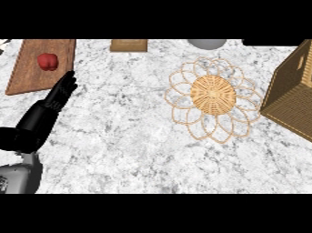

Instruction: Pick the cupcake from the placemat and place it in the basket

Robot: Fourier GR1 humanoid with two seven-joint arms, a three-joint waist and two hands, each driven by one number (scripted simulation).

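My left hand point(47, 107), fingers straight and holding nothing, points toward the red cupcake point(47, 61) on the brown placemat point(31, 75) at far left. The wicker basket point(213, 98) lies well right; grasp and transfer both remain undone.

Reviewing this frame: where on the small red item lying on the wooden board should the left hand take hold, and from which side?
Probably round the small red item's sides, coming from above and from the near end of the brown wooden board. It sits alone on the flat board with open space round it, and the black left hand, fingers straight, already points toward it from that end.
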